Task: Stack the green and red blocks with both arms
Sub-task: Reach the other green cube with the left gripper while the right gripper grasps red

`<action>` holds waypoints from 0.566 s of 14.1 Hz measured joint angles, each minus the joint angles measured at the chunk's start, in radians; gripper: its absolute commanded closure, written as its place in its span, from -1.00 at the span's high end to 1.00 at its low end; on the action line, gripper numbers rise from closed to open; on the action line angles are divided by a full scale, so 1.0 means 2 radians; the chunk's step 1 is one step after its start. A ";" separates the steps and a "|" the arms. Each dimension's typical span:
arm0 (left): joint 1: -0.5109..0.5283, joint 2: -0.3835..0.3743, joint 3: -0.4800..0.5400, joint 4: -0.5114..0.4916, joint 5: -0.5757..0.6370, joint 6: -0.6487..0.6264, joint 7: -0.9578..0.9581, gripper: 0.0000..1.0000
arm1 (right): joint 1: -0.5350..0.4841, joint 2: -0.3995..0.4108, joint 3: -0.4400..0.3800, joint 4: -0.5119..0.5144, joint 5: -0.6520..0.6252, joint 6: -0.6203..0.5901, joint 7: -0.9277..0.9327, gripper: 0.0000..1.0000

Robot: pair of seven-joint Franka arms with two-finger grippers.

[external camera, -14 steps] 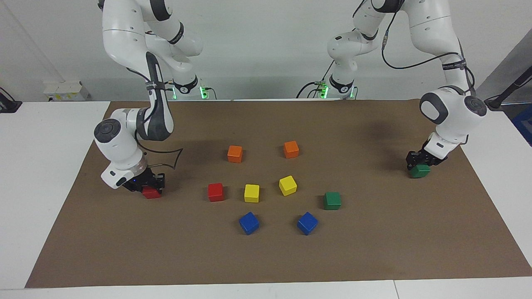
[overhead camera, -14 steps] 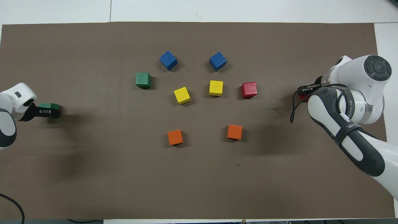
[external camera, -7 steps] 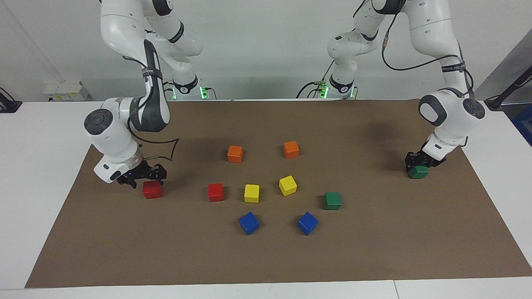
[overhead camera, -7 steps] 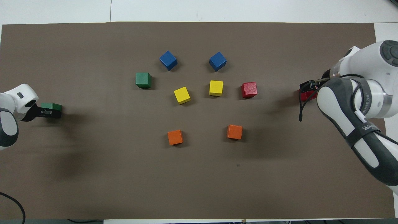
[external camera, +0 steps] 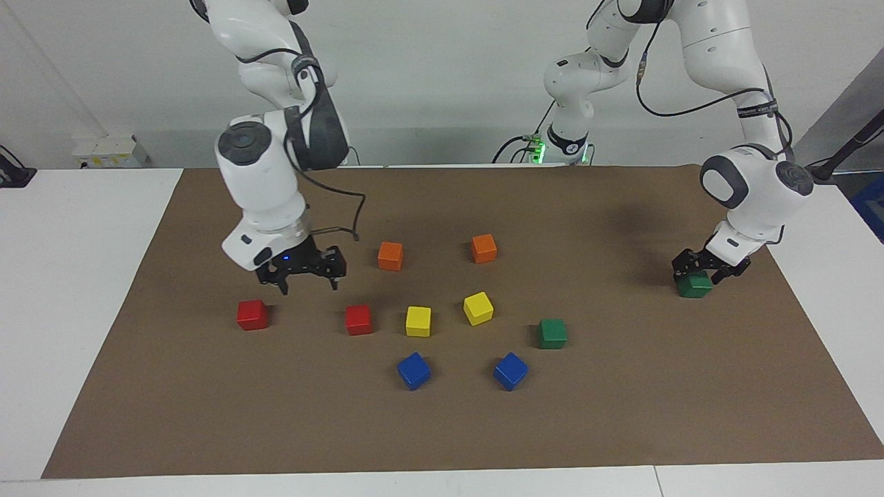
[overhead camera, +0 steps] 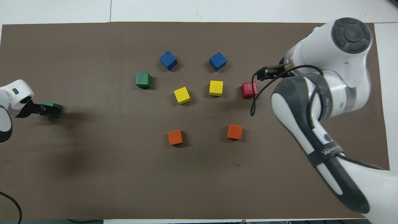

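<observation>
One red block (external camera: 252, 315) lies on the brown mat toward the right arm's end; the arm hides it in the overhead view. The second red block (external camera: 358, 319) (overhead camera: 249, 90) lies beside the yellow cubes. My right gripper (external camera: 309, 281) (overhead camera: 269, 72) is open and empty, raised over the mat between the two red blocks. One green block (external camera: 695, 284) (overhead camera: 51, 109) lies at the left arm's end. My left gripper (external camera: 708, 268) (overhead camera: 39, 109) hangs low over it, fingers spread at its top. The second green block (external camera: 552, 333) (overhead camera: 143, 80) lies beside the blue cubes.
Two orange cubes (external camera: 390, 255) (external camera: 483, 248) lie nearest the robots. Two yellow cubes (external camera: 418, 321) (external camera: 478, 308) sit mid-mat between the red and green blocks. Two blue cubes (external camera: 414, 371) (external camera: 510, 371) lie farthest from the robots. White table (external camera: 83, 228) borders the mat.
My right gripper let go of the red block at the mat's end, rose and swung toward the middle. My left gripper opened on the green block, which stays put.
</observation>
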 measured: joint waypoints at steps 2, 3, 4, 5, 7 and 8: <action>-0.010 -0.004 -0.002 0.061 0.000 -0.067 -0.001 1.00 | 0.022 0.018 0.000 0.001 0.000 0.014 0.024 1.00; -0.021 -0.005 -0.003 0.090 0.000 -0.094 -0.010 1.00 | 0.024 0.029 0.000 0.001 0.000 0.020 0.025 1.00; -0.037 -0.006 -0.004 0.115 0.000 -0.114 -0.029 1.00 | 0.022 0.039 -0.001 0.002 -0.001 0.032 0.025 1.00; -0.058 -0.006 -0.005 0.134 0.000 -0.128 -0.059 1.00 | 0.020 0.047 -0.002 0.002 -0.002 0.043 0.025 1.00; -0.108 -0.004 -0.006 0.157 0.000 -0.141 -0.139 1.00 | 0.013 0.059 -0.003 0.002 -0.001 0.055 0.026 1.00; -0.132 -0.002 -0.007 0.165 0.000 -0.142 -0.175 1.00 | 0.012 0.064 -0.004 0.002 -0.001 0.061 0.031 1.00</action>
